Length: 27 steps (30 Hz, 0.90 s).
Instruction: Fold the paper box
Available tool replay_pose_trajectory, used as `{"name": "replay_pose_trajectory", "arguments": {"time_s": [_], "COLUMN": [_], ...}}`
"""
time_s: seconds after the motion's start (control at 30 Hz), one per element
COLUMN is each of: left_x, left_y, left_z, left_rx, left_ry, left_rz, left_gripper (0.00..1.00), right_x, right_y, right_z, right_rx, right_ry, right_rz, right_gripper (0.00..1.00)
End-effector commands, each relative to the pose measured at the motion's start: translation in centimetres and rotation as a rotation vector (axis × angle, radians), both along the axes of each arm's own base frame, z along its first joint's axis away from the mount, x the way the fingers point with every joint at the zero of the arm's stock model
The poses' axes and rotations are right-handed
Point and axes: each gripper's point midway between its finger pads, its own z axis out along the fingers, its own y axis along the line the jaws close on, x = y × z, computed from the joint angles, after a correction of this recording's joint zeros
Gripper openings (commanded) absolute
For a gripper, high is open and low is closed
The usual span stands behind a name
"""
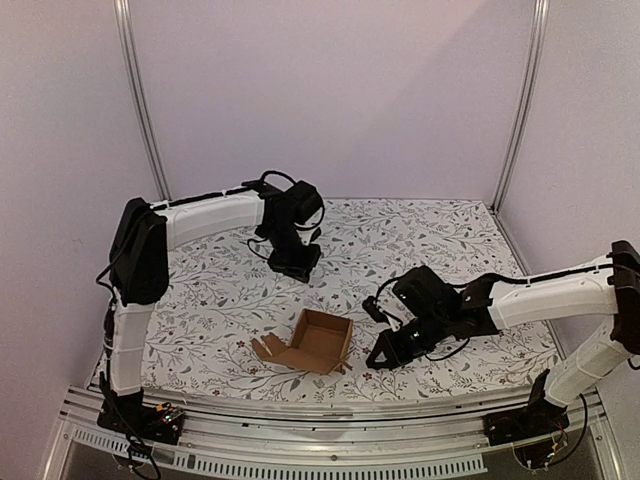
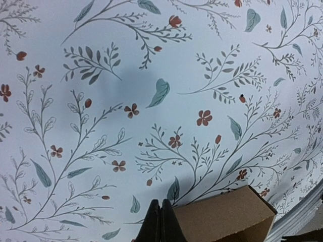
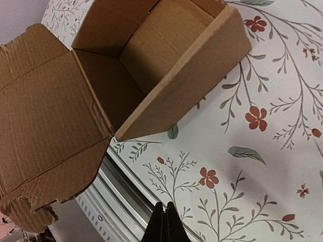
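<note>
The paper box (image 1: 320, 340) is a brown cardboard piece standing half-formed near the table's front edge, its walls up and its top open. Its lid flap (image 1: 268, 348) sticks out at the front. The right wrist view looks into the box (image 3: 166, 55), with the creased lid flap (image 3: 45, 131) beside it. My left gripper (image 1: 297, 270) is shut and empty, hanging behind the box and apart from it; one box wall (image 2: 227, 217) shows beside its fingertips (image 2: 160, 204). My right gripper (image 1: 379, 359) is shut on nothing, low over the cloth just right of the box, its fingertips (image 3: 165, 206) touching nothing.
A floral-patterned cloth (image 1: 450, 240) covers the table. An aluminium rail (image 1: 330, 410) runs along the near edge, close under the right gripper and seen as rail (image 3: 116, 191) in its wrist view. Pale walls and metal frame posts (image 1: 520, 100) enclose the back and sides.
</note>
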Motion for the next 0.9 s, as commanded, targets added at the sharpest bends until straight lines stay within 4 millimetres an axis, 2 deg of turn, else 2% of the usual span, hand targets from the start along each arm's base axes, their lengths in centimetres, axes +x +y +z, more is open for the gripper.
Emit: {"name": "replay_pose_trajectory", "arguments": {"time_s": [0.0,0.13,0.3,0.53,0.87], "left_x": [0.7,-0.2,-1.2,-3.0,-5.2], "left_y": [-1.2,-1.5,-1.7,-2.3,-1.8], "left_z": [-2.3,-3.5,-4.4,-5.2,-4.7], "left_rx": [-0.074,-0.117,-0.153,-0.212,-0.236], "left_ry": [-0.001,0.03,0.054,0.101,0.121], "left_rz": [-0.042,-0.06,-0.061,-0.069,-0.069], "left_gripper": [0.0,0.0,0.0,0.0,0.0], "right_x": [-1.2,-1.6,-1.4,-1.4,0.3], "right_y": [2.6,3.5,5.3,6.3,7.4], "right_z": [-0.5,-1.9,-2.4,-3.7,-3.0], "right_rx": [0.101,0.09,0.093,0.075,0.076], "right_ry": [0.082,0.118,0.103,0.108,0.041], "right_rz": [-0.029,-0.067,-0.079,-0.085,-0.119], "right_gripper": [0.0,0.0,0.0,0.0,0.0]}}
